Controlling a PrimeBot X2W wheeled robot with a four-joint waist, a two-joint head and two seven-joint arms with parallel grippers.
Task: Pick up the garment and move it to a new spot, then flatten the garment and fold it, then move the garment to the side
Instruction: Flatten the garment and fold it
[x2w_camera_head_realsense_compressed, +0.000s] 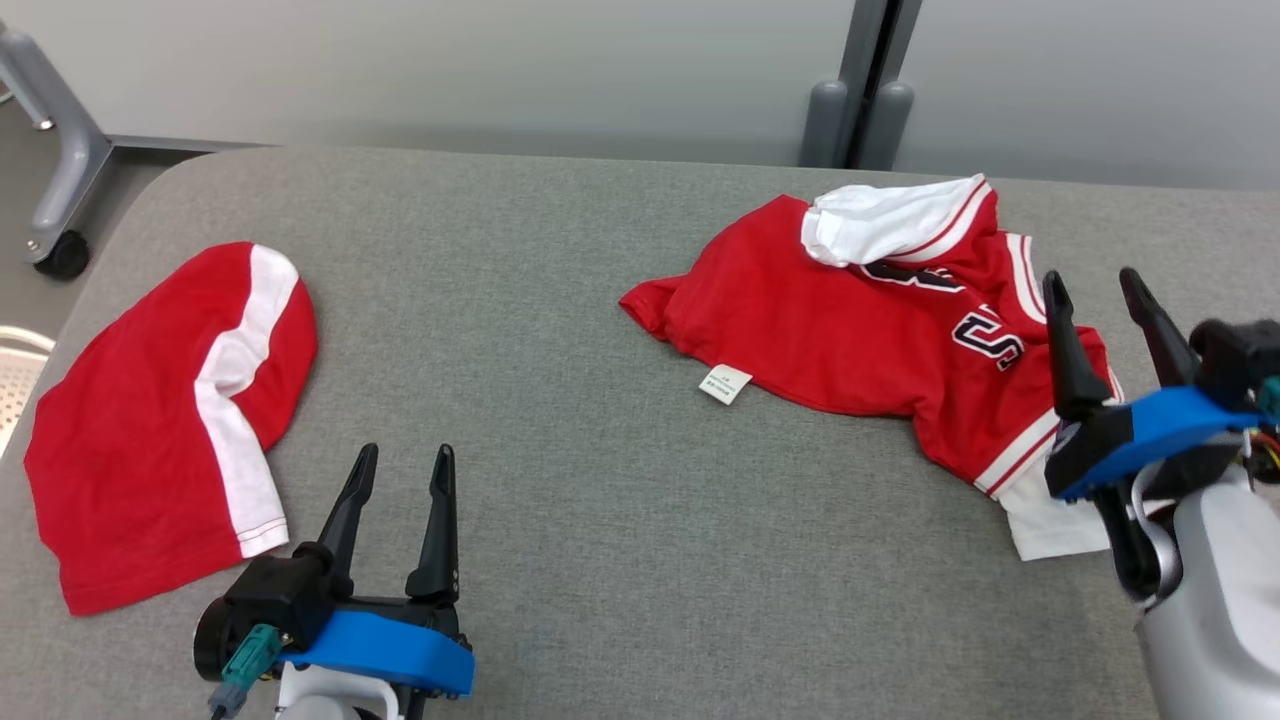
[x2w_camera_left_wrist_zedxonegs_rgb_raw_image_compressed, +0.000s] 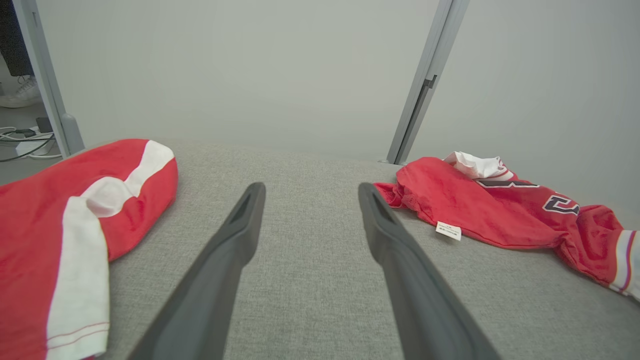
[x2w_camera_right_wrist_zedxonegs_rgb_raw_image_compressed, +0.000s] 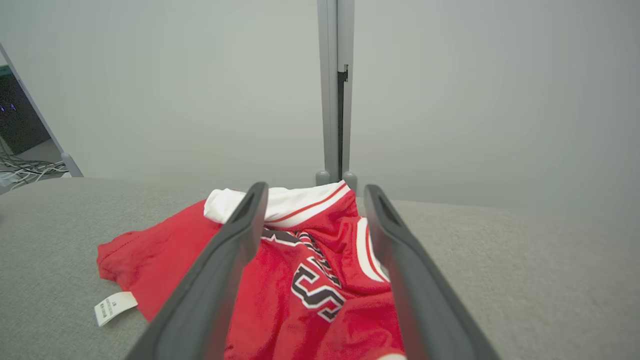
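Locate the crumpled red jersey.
In the head view the crumpled jersey lies on the right half of the grey table, its right end by the open right gripper.

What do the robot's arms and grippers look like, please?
The left gripper and right gripper each have two long, tapering black fingers on a bright blue bracket. A teal connector sits by the left; the right forearm is pale grey.

Red jersey, crumpled, on the right side of the grey table.
Red with white and red striped trim; the dark, white-edged lettering is partly lost in folds. Not flattened: a white panel is flopped over its far edge, a white hem shows at the near right corner, and a small white care label sticks out at the near left edge. One red corner points left.
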